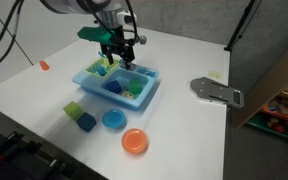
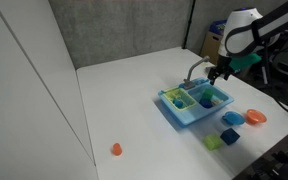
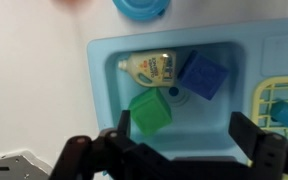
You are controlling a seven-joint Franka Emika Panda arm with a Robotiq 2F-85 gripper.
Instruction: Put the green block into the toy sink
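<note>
The green block (image 3: 150, 112) lies inside the basin of the light blue toy sink (image 3: 102, 100), next to a blue cube (image 3: 202, 75) and a small yellow bottle (image 3: 151, 67). My gripper (image 3: 181, 135) is open and empty. It hangs well above the basin, and the block sits below its left finger without touching it. The sink shows in both exterior views (image 1: 144, 99) (image 2: 180, 117), with the gripper (image 1: 121, 57) (image 2: 219, 72) over it. Its grey faucet (image 2: 193, 71) stands at the back.
On the white table beside the sink are a lime cube (image 1: 74, 109), a blue cube (image 1: 86, 121), a blue bowl (image 1: 113, 119) and an orange bowl (image 1: 134, 141). A small orange piece (image 1: 44, 65) lies far off. A grey metal part (image 1: 216, 92) lies near the table edge.
</note>
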